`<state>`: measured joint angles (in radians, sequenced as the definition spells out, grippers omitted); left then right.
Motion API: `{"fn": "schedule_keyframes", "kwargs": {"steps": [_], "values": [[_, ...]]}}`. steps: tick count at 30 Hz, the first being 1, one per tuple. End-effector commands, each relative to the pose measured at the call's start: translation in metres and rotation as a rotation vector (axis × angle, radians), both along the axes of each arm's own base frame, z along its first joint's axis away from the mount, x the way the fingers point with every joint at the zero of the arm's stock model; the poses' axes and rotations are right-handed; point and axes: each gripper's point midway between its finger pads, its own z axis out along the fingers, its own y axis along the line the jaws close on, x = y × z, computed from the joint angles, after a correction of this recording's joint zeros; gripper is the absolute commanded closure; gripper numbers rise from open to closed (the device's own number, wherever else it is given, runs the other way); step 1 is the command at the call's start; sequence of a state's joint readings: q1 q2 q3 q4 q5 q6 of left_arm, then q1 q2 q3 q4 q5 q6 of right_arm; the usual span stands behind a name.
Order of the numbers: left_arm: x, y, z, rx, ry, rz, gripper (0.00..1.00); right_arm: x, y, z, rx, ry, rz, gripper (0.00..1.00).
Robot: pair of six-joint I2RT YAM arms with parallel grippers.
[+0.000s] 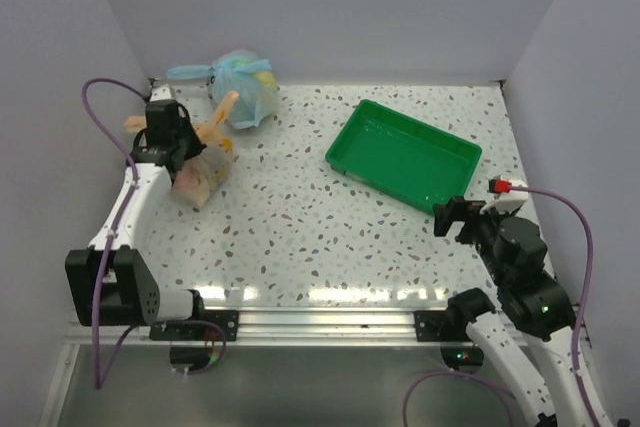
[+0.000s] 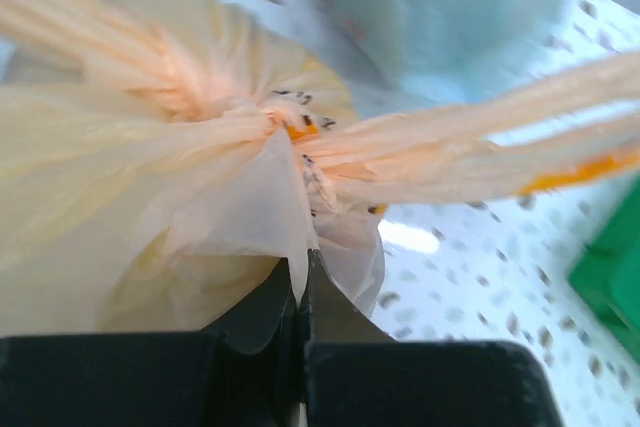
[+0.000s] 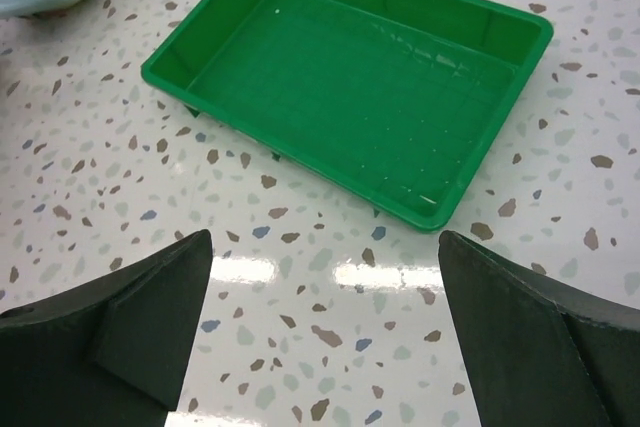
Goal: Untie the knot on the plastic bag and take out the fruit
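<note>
left tool (image 2: 303, 272): fingers pressed together, pinching a thin fold of the plastic bag (image 2: 110, 197) just below the knot (image 2: 270, 127). right tool (image 3: 325, 242): fingers spread wide, holding nothing, hovering over the desk (image 1: 300, 217) near the green tray (image 3: 350, 77) and well apart from the bag. location: the bag sits at the far left of the desk, just in front of a light blue bag (image 1: 245, 82), well apart from the tray. risks, as judged: the pinch appears to sit on loose film beside the knot, not on a tied ear, so a pull from here may cinch the knot tighter rather than loosen it. the film looks very thin, so a hard tug could stretch or tear it, or the fold could slip from the fingers. nothing pins the bag down, so it may simply lift or drag with the arm, possibly nudging the blue bag. condition of item: pale orange, translucent, finely creased. the gathers bunch into a tight twisted knot with small yellow-orange and dark printed marks at its centre. two long ears splay outward, one up-left, one to the right. the fruit cannot be made out singly; only a yellowish tint shows through the film.
</note>
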<state>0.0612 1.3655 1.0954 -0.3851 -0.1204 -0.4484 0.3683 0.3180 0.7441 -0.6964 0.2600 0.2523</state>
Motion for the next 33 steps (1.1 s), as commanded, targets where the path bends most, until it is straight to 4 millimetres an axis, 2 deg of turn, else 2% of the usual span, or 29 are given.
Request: {"fn": "schedule_keyframes", "kwargs": {"steps": [1,3,4,5,6,7,8,9,10,11,12,13,14,15,17,18,20,21,22,23,24,25,26,27,28,29,30,32,33], "values": [[-0.01,-0.072,0.04,-0.074,-0.128,-0.252,1.0,0.002,0.022,0.026,0.044,-0.021,0.107,0.01],[-0.019,-0.096,0.041,-0.119,-0.149,-0.306,1.0,0.0,0.04,0.029,0.098,0.003,0.186,0.01],[-0.028,-0.118,0.047,-0.141,-0.169,-0.368,1.0,0.0,0.046,0.035,0.119,0.005,0.212,0.01],[-0.032,-0.13,0.049,-0.168,-0.183,-0.391,1.0,0.002,0.054,0.031,0.128,0.036,0.241,0.01],[-0.04,-0.141,0.04,-0.187,-0.169,-0.419,1.0,0.002,0.062,0.032,0.149,0.051,0.273,0.01],[-0.052,-0.163,0.043,-0.216,-0.179,-0.487,1.0,0.003,0.066,0.034,0.157,0.064,0.29,0.01],[-0.057,-0.175,0.045,-0.249,-0.197,-0.51,1.0,0.007,0.072,0.028,0.158,0.104,0.306,0.02],[-0.069,-0.184,0.029,-0.267,-0.168,-0.535,1.0,0.006,0.081,0.026,0.174,0.131,0.348,0.03],[-0.084,-0.206,0.035,-0.305,-0.19,-0.597,1.0,0.01,0.087,0.021,0.178,0.172,0.366,0.05],[-0.093,-0.215,0.031,-0.318,-0.187,-0.62,1.0,0.01,0.093,0.018,0.189,0.197,0.391,0.05],[-0.107,-0.222,0.013,-0.325,-0.151,-0.641,1.0,0.009,0.102,0.017,0.211,0.214,0.434,0.06],[-0.125,-0.238,0.012,-0.335,-0.15,-0.692,1.0,0.009,0.107,0.012,0.223,0.236,0.455,0.07],[-0.136,-0.243,0.004,-0.357,-0.126,-0.695,1.0,0.01,0.112,0.008,0.232,0.255,0.473,0.07],[-0.156,-0.25,-0.018,-0.354,-0.072,-0.721,1.0,0.013,0.117,0.004,0.246,0.273,0.482,0.07],[-0.175,-0.247,-0.032,-0.383,-0.03,-0.702,1.0,0.013,0.124,-0.005,0.255,0.306,0.509,0.07],[-0.187,-0.241,-0.053,-0.374,0.02,-0.682,1.0,0.015,0.127,-0.011,0.253,0.326,0.511,0.07],[-0.201,-0.229,-0.061,-0.389,0.039,-0.647,1.0,0.015,0.136,-0.018,0.243,0.347,0.537,0.07],[-0.205,-0.221,-0.071,-0.379,0.053,-0.624,1.0,0.017,0.141,-0.026,0.233,0.378,0.545,0.07],[-0.208,-0.218,-0.065,-0.392,0.025,-0.623,1.0,0.017,0.146,-0.029,0.229,0.388,0.559,0.07],[-0.212,-0.215,-0.068,-0.392,0.035,-0.616,0.99,0.015,0.155,-0.034,0.215,0.403,0.583,0.08],[-0.213,-0.214,-0.061,-0.402,0.015,-0.619,0.9,0.018,0.162,-0.031,0.21,0.391,0.597,0.08],[-0.214,-0.213,-0.058,-0.402,0.015,-0.619,0.84,0.021,0.169,-0.039,0.194,0.414,0.598,0.09],[-0.214,-0.214,-0.054,-0.407,0.011,-0.621,0.7,0.021,0.181,-0.038,0.181,0.401,0.617,0.1],[-0.211,-0.216,-0.04,-0.414,-0.016,-0.624,0.65,0.022,0.189,-0.035,0.174,0.391,0.632,0.11],[-0.21,-0.216,-0.034,-0.413,-0.023,-0.628,0.6,0.024,0.197,-0.043,0.157,0.411,0.637,0.11],[-0.209,-0.218,-0.026,-0.415,-0.038,-0.635,0.53,0.023,0.208,-0.04,0.143,0.388,0.649,0.11],[-0.206,-0.221,-0.009,-0.429,-0.071,-0.645,0.48,0.023,0.214,-0.042,0.131,0.391,0.653,0.12],[-0.203,-0.223,0.003,-0.427,-0.093,-0.661,0.39,0.022,0.232,-0.042,0.108,0.38,0.685,0.13],[-0.201,-0.226,0.015,-0.432,-0.11,-0.671,0.37,0.023,0.237,-0.04,0.1,0.368,0.693,0.15]]}}
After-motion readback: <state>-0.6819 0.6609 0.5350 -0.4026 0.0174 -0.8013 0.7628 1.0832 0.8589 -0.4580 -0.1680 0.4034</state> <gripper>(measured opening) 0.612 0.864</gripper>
